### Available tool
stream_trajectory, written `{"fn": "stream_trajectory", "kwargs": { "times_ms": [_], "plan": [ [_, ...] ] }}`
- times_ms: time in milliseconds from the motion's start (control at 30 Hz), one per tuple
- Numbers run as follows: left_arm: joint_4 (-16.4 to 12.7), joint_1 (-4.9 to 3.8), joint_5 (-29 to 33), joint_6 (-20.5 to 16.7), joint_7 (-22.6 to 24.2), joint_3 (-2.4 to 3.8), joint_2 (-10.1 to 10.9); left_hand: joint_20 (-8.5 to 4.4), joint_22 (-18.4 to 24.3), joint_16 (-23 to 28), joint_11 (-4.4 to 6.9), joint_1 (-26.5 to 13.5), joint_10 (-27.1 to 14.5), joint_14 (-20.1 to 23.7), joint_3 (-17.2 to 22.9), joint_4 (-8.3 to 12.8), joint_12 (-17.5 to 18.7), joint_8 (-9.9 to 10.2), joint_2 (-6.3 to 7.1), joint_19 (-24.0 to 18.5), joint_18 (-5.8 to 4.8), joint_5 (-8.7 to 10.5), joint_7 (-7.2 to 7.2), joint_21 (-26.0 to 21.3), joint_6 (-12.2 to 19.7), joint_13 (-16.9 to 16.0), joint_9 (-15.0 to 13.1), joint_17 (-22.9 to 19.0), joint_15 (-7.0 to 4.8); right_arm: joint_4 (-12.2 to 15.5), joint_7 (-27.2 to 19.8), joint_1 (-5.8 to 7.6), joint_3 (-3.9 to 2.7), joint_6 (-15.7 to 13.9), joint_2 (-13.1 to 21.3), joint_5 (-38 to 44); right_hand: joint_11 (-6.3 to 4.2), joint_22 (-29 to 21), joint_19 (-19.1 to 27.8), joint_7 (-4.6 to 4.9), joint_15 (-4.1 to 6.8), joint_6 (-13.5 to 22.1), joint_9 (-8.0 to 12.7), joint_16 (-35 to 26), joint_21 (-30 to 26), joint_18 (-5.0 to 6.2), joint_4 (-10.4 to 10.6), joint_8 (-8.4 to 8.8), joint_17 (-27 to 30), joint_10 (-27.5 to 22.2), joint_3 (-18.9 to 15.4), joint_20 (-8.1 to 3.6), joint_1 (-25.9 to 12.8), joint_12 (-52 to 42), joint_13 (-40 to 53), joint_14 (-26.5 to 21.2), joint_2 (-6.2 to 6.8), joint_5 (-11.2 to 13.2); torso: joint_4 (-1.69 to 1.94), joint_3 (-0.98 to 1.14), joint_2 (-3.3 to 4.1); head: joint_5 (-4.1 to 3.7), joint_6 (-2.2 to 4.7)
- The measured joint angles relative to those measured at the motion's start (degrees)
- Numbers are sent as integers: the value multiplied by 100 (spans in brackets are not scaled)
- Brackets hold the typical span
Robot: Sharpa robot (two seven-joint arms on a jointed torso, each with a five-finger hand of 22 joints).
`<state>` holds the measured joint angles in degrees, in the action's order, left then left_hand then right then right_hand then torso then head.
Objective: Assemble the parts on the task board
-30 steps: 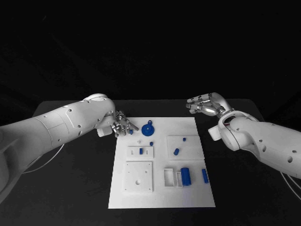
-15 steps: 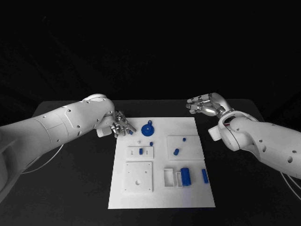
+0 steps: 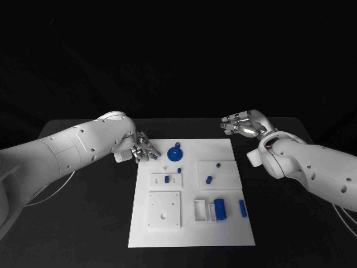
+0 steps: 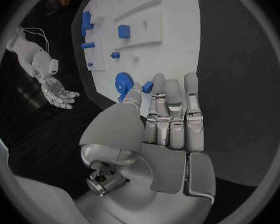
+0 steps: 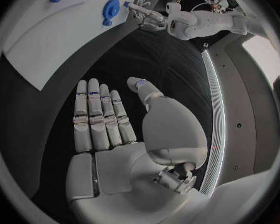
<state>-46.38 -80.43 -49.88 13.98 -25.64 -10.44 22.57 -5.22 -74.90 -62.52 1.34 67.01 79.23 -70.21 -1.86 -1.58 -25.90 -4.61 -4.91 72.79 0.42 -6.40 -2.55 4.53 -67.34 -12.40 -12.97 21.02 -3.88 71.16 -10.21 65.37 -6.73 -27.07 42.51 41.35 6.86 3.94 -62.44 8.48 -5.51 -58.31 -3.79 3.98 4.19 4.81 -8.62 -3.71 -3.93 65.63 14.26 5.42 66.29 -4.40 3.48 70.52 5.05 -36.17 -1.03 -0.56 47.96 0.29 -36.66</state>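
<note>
White task board (image 3: 191,223) sits in the middle of the black table (image 3: 82,223), with blue parts spread over it: a round gear-like piece (image 3: 175,153) near the far edge, small pegs around the middle, and longer blocks (image 3: 220,209) toward the near right. No readable writing or labels anywhere on it, as far as I can see. Left hand (image 3: 143,148) hovers at the board's far left corner, pinching a small blue part (image 4: 148,86) between thumb and fingertip. Right hand (image 3: 244,125) is off past the board's far right corner, fingers close together and partly curled, holding nothing.
</note>
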Motion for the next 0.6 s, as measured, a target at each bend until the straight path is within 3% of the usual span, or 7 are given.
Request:
{"fn": "stream_trajectory", "kwargs": {
  "times_ms": [267,600],
  "plan": [
    [21,0,9,4,2,0,-7,0,-5,0,0,68,0,0,2,2,0,0,-68,0,0,-63,0,0,0,0,0,0,0,-1,0,0,0,0,0,0,0,0,0,0,0,0,0,0,0,0,0,0,0,0,0,0,0,0,0,0,0,0,-1,2,-1,-3,3],
    [49,-4,56,14,11,2,-19,0,-4,0,-1,216,0,0,131,131,0,0,-261,0,0,-128,0,22,0,1,9,0,0,-3,0,0,0,1,-1,0,0,0,0,0,0,0,0,0,0,-1,0,0,0,0,0,0,0,0,0,0,0,0,0,2,-2,-5,-2]
  ]
}}
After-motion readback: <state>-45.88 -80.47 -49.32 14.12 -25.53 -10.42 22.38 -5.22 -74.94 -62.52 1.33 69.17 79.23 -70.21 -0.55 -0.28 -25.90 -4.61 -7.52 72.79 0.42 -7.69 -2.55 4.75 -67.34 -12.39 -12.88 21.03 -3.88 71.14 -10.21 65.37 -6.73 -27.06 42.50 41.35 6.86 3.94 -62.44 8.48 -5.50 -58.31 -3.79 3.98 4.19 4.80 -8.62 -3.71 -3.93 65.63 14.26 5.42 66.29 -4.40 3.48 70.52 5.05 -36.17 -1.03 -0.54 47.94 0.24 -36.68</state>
